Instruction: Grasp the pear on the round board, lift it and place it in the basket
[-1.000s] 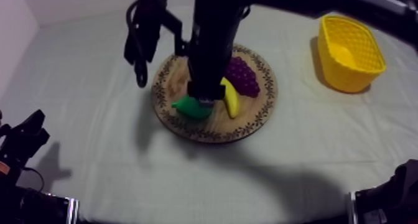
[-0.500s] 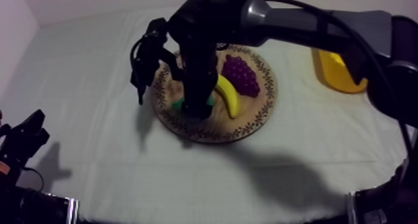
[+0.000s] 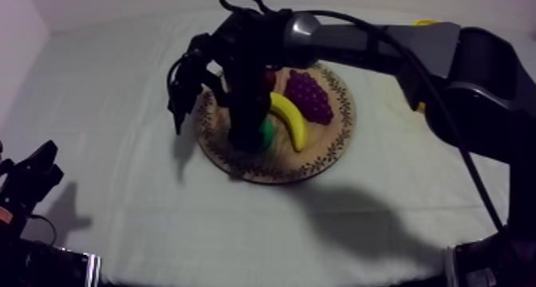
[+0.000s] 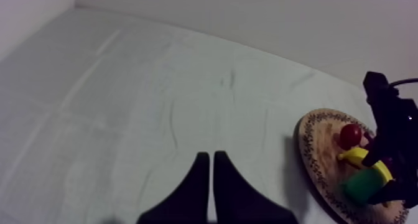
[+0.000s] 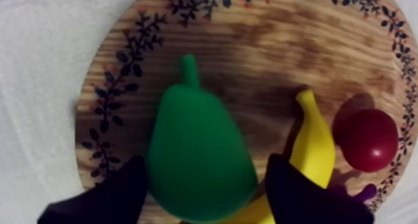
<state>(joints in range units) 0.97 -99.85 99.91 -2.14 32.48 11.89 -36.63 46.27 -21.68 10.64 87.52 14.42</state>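
Green pear (image 5: 199, 152) lies flat on wooden board (image 5: 261, 58), stalk pointing toward the patterned rim. We have R gripper (image 5: 205, 177) down over it, fingers (image 5: 112, 198) spread apart, one each side of pear's fat end. On banana (image 5: 314, 145) side a sliver of gap shows btwn finger and pear, so not clamped. Banana lies just beside pear; small red fruit (image 5: 367, 139) sits just past banana, nr rim.

Top view: R arm reaches in from upper right across table, w/ R gripper (image 3: 249, 139) pointing down onto board (image 3: 319, 159). Pear (image 3: 267, 132) shows as a green bit at its tip. Banana (image 3: 289, 119) is right next to it, grapes (image 3: 309, 95) beyond banana, all on board. Yellow basket (image 3: 425, 23) is mostly hidden behind R arm at far right of table, well apart from board.

L gripper (image 4: 208, 173): fingers together in narrow wedge, holding nothing, over cloth (image 4: 124, 102), well apart from board (image 4: 314, 145). From there we see pear (image 4: 362, 184), banana (image 4: 364, 159) and small red fruit (image 4: 350, 135) w/ R gripper at them. In top view L gripper (image 3: 32, 174) sits low at L edge.
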